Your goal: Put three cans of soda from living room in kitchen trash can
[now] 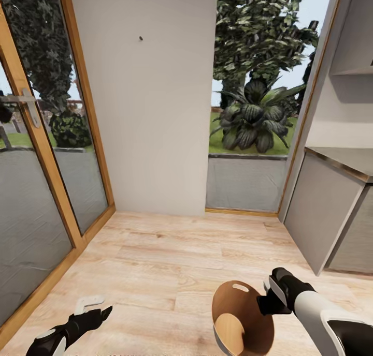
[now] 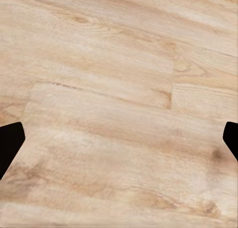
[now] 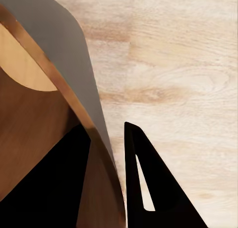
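Coppery-brown inside, grey outside: the trash can (image 1: 243, 320); pale wood-grain floor (image 1: 171, 263).

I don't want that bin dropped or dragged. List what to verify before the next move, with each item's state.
1. Right pincer straddles the trash can wall, one finger inside and one outside: ok.
2. Left pincer is open with nothing between its fingers: ok.
3. Soda cans in the trash can: the visible part of its bottom is bare, so not ok.
4. Trash can standing on the wood floor or lifted off it: cannot tell.
5. Grey cabinet stands apart from the right arm: ok.
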Motion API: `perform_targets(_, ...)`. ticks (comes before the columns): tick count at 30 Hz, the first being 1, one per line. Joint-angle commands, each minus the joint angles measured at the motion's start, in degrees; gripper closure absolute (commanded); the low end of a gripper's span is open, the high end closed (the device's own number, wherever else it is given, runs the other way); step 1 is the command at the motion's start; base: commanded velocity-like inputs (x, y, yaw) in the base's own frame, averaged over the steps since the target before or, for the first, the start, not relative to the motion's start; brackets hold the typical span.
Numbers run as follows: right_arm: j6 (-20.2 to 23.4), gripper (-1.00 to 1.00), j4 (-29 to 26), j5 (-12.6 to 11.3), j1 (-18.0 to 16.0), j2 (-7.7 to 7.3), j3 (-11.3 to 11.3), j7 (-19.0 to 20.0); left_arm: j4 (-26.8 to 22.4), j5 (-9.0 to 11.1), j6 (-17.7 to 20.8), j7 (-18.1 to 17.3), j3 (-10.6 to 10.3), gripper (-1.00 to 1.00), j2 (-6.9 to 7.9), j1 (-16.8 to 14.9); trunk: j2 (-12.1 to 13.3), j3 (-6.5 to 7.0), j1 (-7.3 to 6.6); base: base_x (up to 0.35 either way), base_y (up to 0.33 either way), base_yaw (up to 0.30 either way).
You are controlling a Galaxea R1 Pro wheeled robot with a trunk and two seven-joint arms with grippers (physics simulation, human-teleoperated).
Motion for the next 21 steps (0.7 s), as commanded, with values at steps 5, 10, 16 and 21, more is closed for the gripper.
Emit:
perform_targets(5,-0.1,1.00,-0.1,-0.8,0.1,0.01,-0.4,0.0,0.0,0.0,0.1,0.1,0.0,-1.00,0.00,0.0,0.0,0.01,0.00,-0.131,0.100,0.031)
perform_targets(10,-0.1,1.00,-0.1,-0.9,0.1,0.44,-0.5,-0.1,-0.1,0.0,0.4,0.1,0.1,-1.00,0.00,0.0,0.0,0.01,0.00,-0.215,0.188,0.016)
perform_targets(16,0.1,1.00,-1.0,-0.9,0.1,1.57,-0.2,-0.1,-0.1,-0.1,1.6,0.2,0.3,-1.00,0.00,0.0,0.0,0.01,0.00,-0.243,0.208,0.165)
perform_targets(21,1.2,1.00,-5.6,-0.8,0.1,3.15,0.0,-0.2,0.2,-0.2,3.8,0.4,0.4,-1.00,0.00,0.0,0.0,-0.03,0.00,-0.251,0.206,0.235)
